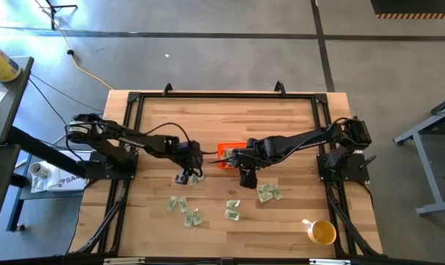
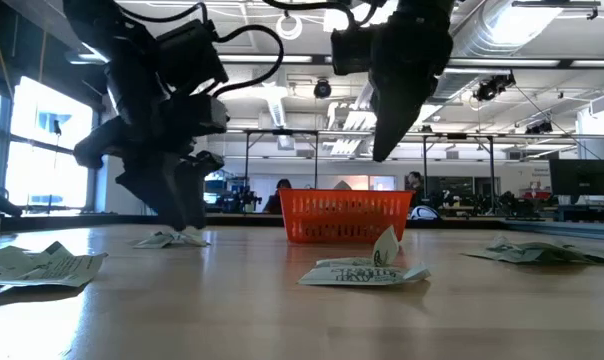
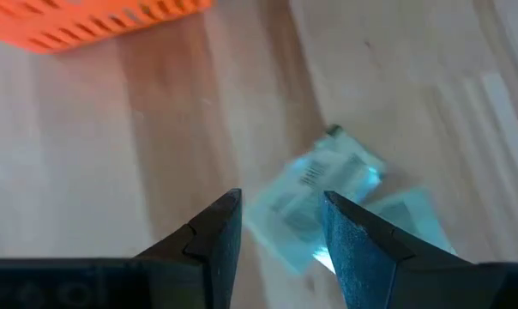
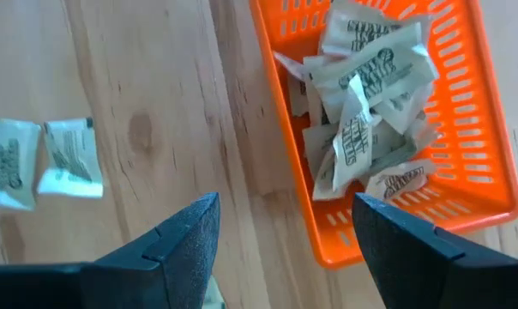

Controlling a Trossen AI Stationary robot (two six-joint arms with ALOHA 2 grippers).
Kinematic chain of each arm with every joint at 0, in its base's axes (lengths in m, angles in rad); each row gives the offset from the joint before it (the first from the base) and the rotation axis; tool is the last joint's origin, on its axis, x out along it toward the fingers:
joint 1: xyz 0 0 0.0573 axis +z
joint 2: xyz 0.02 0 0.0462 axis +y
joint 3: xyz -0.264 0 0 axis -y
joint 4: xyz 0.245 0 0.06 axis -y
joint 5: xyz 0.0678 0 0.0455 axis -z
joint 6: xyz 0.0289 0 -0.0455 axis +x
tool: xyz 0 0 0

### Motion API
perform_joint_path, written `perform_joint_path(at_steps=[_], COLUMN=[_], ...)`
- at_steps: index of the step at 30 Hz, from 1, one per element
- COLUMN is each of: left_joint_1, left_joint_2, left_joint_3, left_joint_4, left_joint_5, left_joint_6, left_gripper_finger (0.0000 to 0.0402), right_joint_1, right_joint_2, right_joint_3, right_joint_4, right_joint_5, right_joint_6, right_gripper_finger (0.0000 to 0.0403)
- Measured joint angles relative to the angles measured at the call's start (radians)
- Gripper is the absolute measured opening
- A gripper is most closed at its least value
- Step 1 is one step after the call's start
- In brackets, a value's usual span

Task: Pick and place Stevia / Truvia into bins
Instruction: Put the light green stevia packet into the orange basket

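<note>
Several packets (image 4: 362, 94) printed "Stevia" fill the orange bin (image 4: 465, 184).

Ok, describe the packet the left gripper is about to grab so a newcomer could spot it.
Start at the orange bin mid-table. Just left of it, the left gripper hovers open above a small pair of packets. They sit closest to the bin; the other loose packets lie nearer the table's front edge.

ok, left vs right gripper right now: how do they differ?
Left gripper is low at the table, fingers open astride loose packets. Right gripper hangs higher beside the orange bin, open over bare wood, with packets already in that bin. Both are open and empty.
</note>
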Motion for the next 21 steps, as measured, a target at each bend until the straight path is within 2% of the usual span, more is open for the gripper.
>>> perform_joint_path(at_steps=[8,16,21], left_joint_1=[-0.098,-0.092,-0.092], left_joint_2=[0.007,0.079,0.076], left_joint_3=[0.007,0.013,0.017], left_joint_4=[-0.019,-0.016,-0.017], left_joint_5=[-0.025,-0.035,-0.025], left_joint_6=[-0.002,-0.012,-0.011], left_gripper_finger=[0.0195,0.0195,0.0156], right_joint_1=[0.0,0.0,0.0], right_joint_2=[0.0,0.0,0.0], right_joint_3=[0.0,0.0,0.0], right_joint_4=[-0.041,-0.044,-0.052], right_joint_5=[-0.001,0.034,0.034], right_joint_6=[-0.052,-0.047,-0.005], right_gripper_finger=[0.0256,0.0256,0.0256])
